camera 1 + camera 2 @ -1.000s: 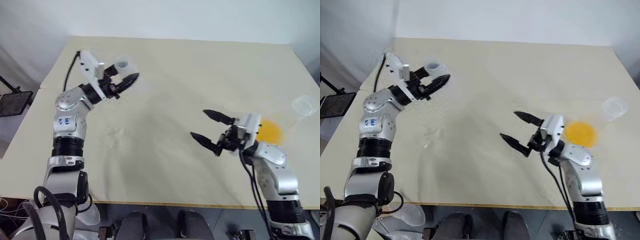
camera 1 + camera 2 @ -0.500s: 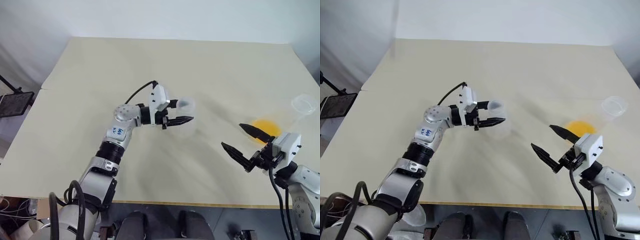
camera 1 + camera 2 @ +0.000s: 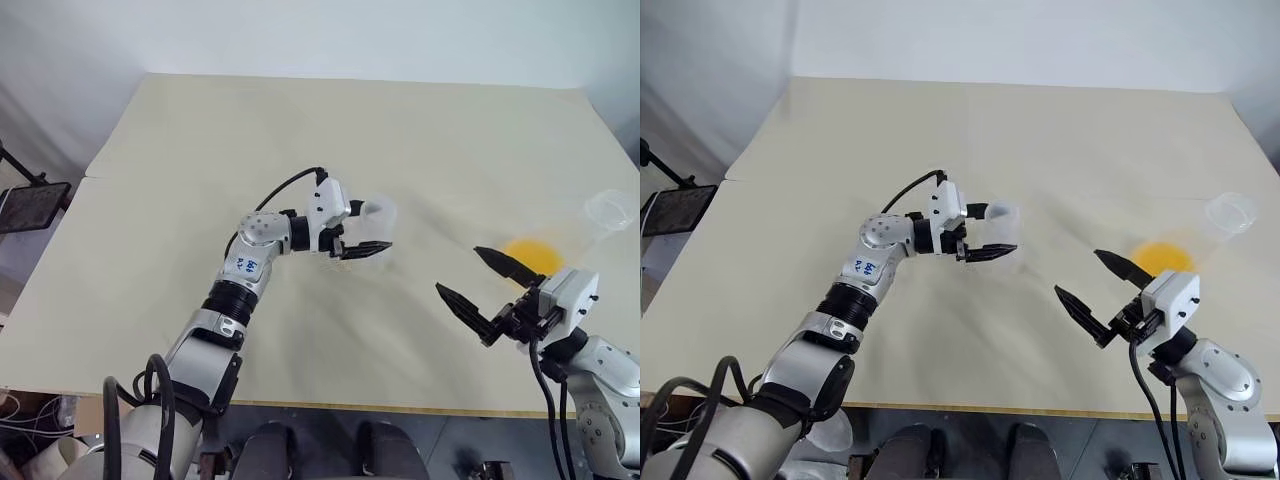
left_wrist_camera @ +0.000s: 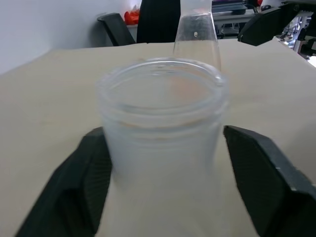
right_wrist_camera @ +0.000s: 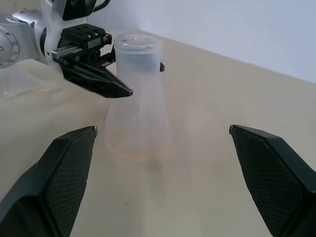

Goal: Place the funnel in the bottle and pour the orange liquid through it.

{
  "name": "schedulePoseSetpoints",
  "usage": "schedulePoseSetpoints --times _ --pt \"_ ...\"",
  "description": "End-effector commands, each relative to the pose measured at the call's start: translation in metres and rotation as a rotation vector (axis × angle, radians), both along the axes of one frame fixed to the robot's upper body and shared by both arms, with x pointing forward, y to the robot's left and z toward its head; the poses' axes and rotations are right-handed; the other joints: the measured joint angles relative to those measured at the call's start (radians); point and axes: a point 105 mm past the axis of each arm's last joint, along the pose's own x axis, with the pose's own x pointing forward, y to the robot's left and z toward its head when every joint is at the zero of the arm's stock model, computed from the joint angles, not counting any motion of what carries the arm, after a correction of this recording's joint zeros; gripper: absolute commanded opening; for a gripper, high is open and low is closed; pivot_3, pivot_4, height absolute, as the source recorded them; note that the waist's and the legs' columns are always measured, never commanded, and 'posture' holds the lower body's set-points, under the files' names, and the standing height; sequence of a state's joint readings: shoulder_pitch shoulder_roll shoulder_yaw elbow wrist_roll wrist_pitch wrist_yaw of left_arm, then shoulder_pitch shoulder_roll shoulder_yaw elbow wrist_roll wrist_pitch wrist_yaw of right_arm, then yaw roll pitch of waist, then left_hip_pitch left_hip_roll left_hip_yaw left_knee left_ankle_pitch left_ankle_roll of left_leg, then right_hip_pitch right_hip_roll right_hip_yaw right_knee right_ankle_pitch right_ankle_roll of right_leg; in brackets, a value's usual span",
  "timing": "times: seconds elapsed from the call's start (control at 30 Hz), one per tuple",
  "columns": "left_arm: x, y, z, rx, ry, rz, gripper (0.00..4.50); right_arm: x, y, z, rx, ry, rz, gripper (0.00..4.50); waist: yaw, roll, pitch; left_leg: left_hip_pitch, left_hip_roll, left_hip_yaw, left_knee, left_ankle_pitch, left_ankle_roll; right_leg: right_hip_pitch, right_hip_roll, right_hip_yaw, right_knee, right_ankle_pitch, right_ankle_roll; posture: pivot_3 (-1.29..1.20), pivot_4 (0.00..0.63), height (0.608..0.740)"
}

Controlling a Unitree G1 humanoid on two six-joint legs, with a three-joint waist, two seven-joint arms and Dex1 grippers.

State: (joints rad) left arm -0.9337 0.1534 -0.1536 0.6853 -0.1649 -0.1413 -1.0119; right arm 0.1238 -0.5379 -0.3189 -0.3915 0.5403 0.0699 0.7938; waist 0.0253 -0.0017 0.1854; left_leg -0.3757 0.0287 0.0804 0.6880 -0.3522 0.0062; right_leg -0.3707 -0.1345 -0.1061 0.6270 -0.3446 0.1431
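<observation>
Near the middle of the beige table (image 3: 200, 150) we find the bottle (image 5: 137, 98) standing upright on its wide base, its frosted-looking neck and round rim between the two black fingers of the left gripper (image 3: 368, 230). From the left wrist view a gap shows only on the right side between the neck and the finger (image 4: 81, 182), so we record that claw as spread apart around the neck and not clamped on it; whether either pad grazes the glass we cannot tell. The bottle's clear walls are hard to trace against the table from the head views, where we make out little more than the pale neck; its cone shows better from the right wrist view. The right gripper (image 3: 483, 290) hangs at the near right, well apart from the bottle, jaws wide apart and empty. Beyond it, toward the right edge, the orange liquid (image 3: 533, 255) shows as a bright pool inside a second clear flask (image 3: 608, 212) whose outline is faint, so its lean is unclear to us and only its round mouth reads plainly. A faint clear thing (image 5: 12, 81) lies left of the left arm; we cannot identify it.
</observation>
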Motion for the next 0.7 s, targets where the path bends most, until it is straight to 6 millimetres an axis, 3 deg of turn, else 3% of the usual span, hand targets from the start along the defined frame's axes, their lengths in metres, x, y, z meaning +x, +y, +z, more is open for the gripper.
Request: schedulePoseSetpoints --times 0.03,0.27,0.4,0.53,0.7 --pt "-0.011 0.012 0.018 -0.044 -0.026 -0.069 4.45 0.0 0.006 0.011 0.013 -0.045 0.03 4.5 0.0 0.0 0.0 0.0 0.0 0.0 0.0 0.0 0.0 0.0 0.0 0.0 0.0 0.0 0.0 0.0 0.15 0.74" --pt "-0.009 0.037 0.016 0.006 0.048 -0.066 4.45 0.004 0.006 0.012 0.013 -0.053 0.038 4.5 -0.002 0.0 0.0 0.0 0.0 0.0 0.0 0.0 0.0 0.0 0.0 0.0 0.001 0.0 0.0 0.0 0.15 0.74" --pt "-0.008 0.054 0.034 -0.076 -0.059 -0.003 4.45 0.007 0.01 0.012 0.016 -0.058 0.059 4.5 -0.001 0.0 0.0 0.0 0.0 0.0 0.001 0.0 0.0 0.0 0.0 0.0 0.001 0.0 0.0 0.0 0.15 0.74" --pt "-0.011 0.088 0.053 -0.16 -0.16 0.077 4.45 0.011 0.017 0.014 0.016 -0.071 0.109 4.5 -0.007 0.0 0.0 -0.001 0.001 -0.001 0.001 0.0 0.0 0.0 0.0 0.0 0.001 0.0 0.0 0.0 0.15 0.74" --pt "-0.02 0.138 0.06 -0.19 -0.173 0.215 4.45 0.018 0.024 0.02 0.011 -0.089 0.175 4.5 -0.026 0.0 0.0 0.0 0.002 -0.005 0.001 0.0 0.0 -0.001 0.0 0.0 0.002 0.0 0.0 0.0 0.15 0.74"
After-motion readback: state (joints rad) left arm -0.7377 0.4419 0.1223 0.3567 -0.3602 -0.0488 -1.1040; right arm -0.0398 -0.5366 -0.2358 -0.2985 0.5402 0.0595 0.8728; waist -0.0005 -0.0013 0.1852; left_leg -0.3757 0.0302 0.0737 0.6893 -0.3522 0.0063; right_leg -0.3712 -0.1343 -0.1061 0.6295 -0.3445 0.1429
